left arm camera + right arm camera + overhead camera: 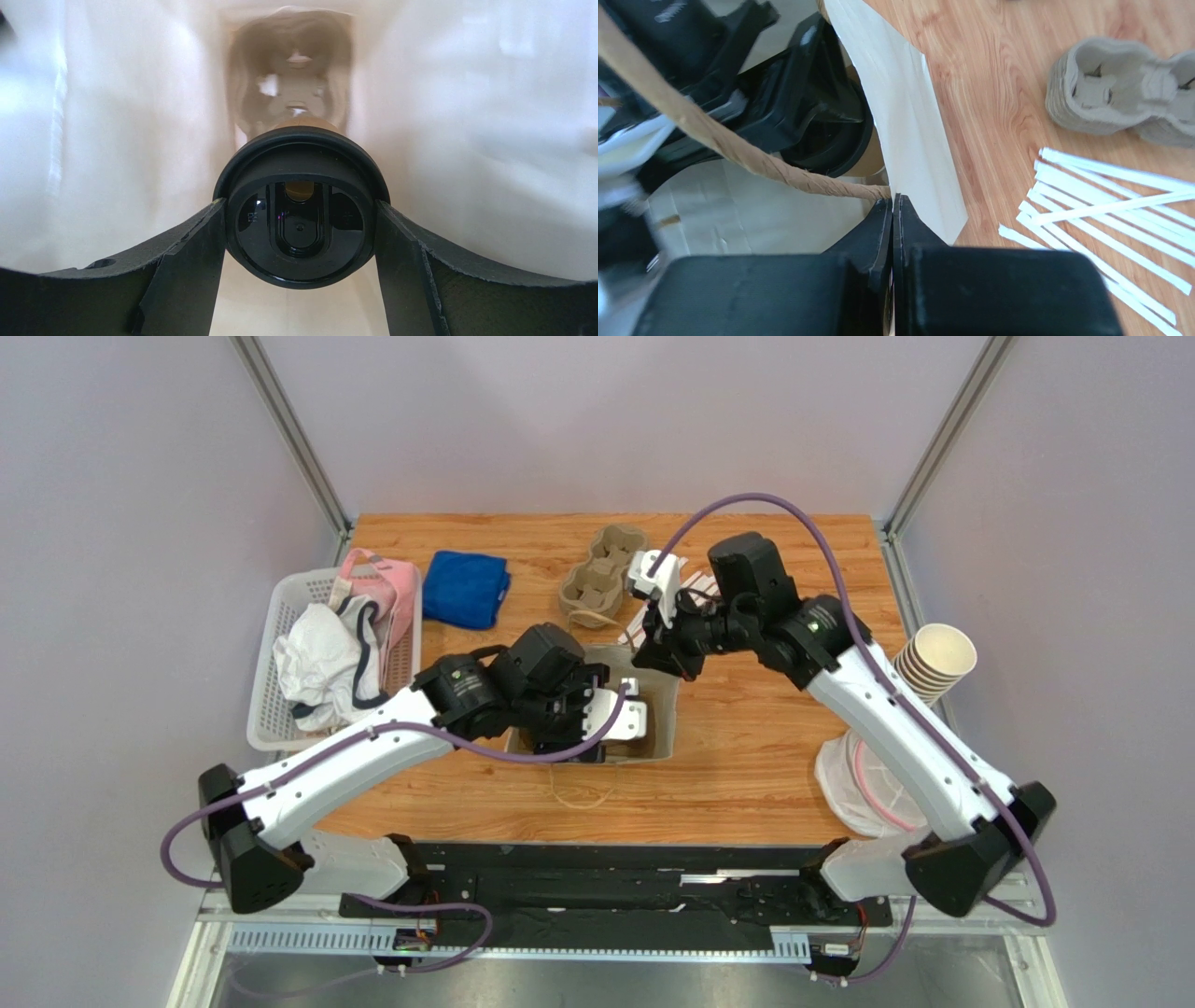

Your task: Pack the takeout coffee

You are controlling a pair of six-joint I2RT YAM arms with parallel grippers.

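The takeout coffee (302, 241), a tan cup under a round black lid, hangs inside the pale paper bag (665, 711). My left gripper (300, 206) reaches into the bag, and its two black fingers (200, 252) press on either side of the lid. Seen from above, that gripper (622, 714) sits in the bag's open mouth. My right gripper (893, 201) is shut on the bag's upper edge (906, 119), right by the twisted paper handle (738, 150). In the right wrist view the cup (868, 164) shows just behind that edge.
Cardboard cup carriers (603, 571) lie behind the bag, with white paper-wrapped sticks (1102, 210) beside them. A blue cloth (466, 588) and a white basket (267, 672) of clothes are at the left. A stack of lidless cups (937, 661) stands at the right edge.
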